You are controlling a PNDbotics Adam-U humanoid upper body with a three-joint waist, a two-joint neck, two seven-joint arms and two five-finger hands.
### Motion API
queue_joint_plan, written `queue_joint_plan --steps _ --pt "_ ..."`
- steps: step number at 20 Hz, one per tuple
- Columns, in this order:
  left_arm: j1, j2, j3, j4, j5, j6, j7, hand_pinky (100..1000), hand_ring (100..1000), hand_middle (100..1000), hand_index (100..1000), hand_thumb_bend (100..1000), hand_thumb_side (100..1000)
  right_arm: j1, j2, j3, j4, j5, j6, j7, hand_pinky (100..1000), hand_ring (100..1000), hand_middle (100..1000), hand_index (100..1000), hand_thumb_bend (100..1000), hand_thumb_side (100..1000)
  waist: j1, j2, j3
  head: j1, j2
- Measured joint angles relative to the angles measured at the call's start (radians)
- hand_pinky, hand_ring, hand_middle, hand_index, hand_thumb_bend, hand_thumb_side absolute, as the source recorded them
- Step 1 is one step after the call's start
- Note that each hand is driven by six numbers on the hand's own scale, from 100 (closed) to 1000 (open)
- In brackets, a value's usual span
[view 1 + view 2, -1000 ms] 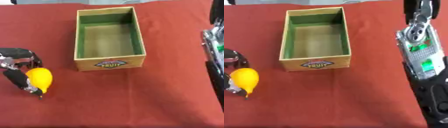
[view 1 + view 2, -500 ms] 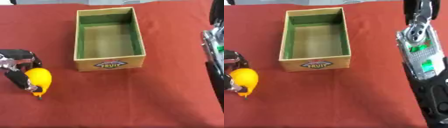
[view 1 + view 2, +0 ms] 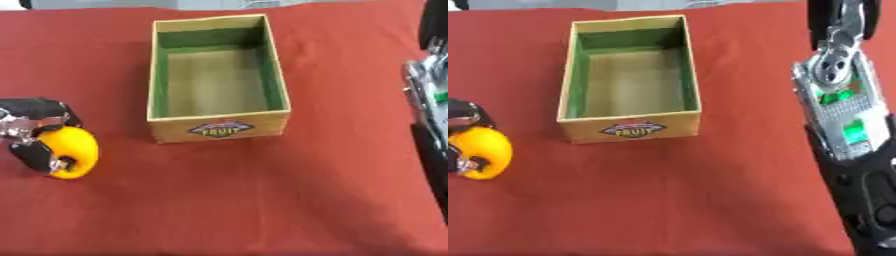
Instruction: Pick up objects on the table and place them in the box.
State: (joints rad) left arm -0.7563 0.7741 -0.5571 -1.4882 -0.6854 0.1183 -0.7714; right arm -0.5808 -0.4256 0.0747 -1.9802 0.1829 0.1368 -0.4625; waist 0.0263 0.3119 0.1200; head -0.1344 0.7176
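The box is seen to be empty, so nothing has been put in yet. A smooth, round yellow fruit is held in the curled fingers of the left hand, at the left of the red table. The box is made of cardboard, green inside. The right hand can be seen.

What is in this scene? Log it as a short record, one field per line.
surface: red tablecloth
box: open cardboard box with green inner walls and a fruit label on its near side, nothing visible inside
object: yellow fruit, left of the box, outside it
left hand: left hand at the left edge, fingers curled round the yellow fruit
right hand: visible along the right edge
task state: fruit not yet in the box
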Motion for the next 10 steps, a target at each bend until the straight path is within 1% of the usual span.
queue_joint_plan --steps 4,7,10 --pt "0.0 0.0 0.0 0.0 0.009 0.023 0.034 340 480 476 598 100 100 0.0 0.0 0.0 0.0 0.0 0.0 0.0 837 789 682 873 100 1000 0.0 0.0 0.001 0.0 -0.003" --pt "0.0 0.0 0.004 -0.008 0.01 0.038 0.068 317 465 466 586 100 109 0.0 0.0 0.0 0.0 0.0 0.0 0.0 837 789 682 873 100 1000 0.001 -0.001 0.003 -0.001 -0.004" --pt "0.0 0.0 0.021 -0.03 0.008 0.048 0.095 311 461 464 583 100 116 0.001 0.0 0.0 0.0 0.0 0.0 0.0 837 789 682 873 100 1000 0.003 -0.004 0.004 -0.003 -0.004"
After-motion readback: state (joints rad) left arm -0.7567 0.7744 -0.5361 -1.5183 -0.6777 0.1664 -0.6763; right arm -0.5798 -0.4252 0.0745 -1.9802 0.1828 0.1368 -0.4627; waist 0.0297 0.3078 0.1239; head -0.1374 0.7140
